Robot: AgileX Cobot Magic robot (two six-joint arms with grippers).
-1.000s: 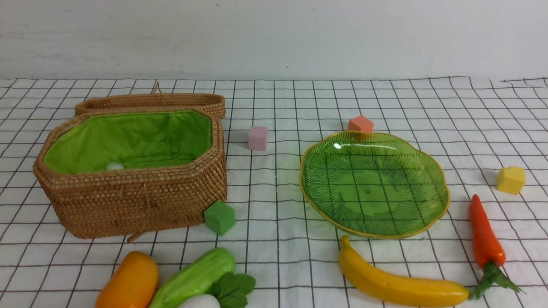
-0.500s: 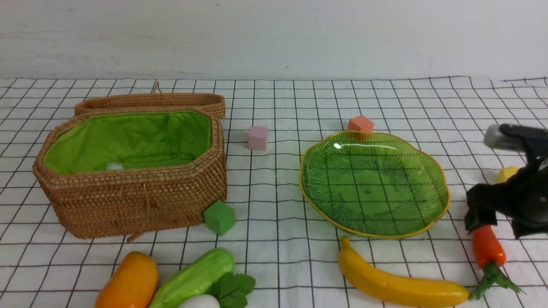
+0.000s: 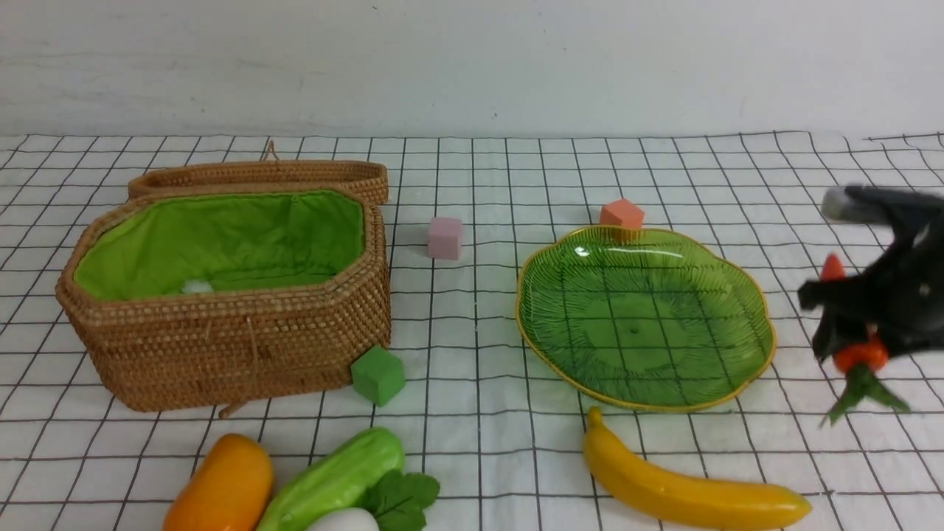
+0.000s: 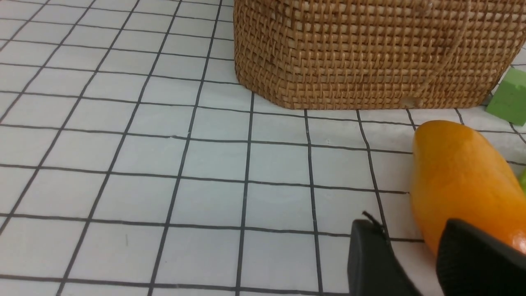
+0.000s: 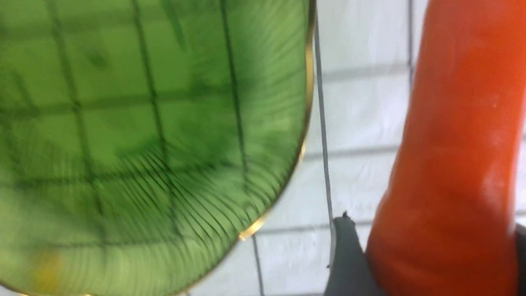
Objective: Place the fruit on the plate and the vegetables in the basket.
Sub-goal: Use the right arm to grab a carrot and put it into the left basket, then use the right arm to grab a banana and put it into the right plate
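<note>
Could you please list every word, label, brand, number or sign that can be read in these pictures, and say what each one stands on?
None: no word, label, brand, number or sign can be read in any view.
The basket, plate, carrot, banana and checked cloth show no lettering.
The right gripper is blurred in the front view, so any marking on it cannot be made out.

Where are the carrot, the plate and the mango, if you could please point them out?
carrot (image 5: 456,135), right wrist view, on its orange body.
plate (image 3: 643,318), front view, on its bare green middle.
mango (image 4: 460,176), left wrist view, on its orange skin.
</note>
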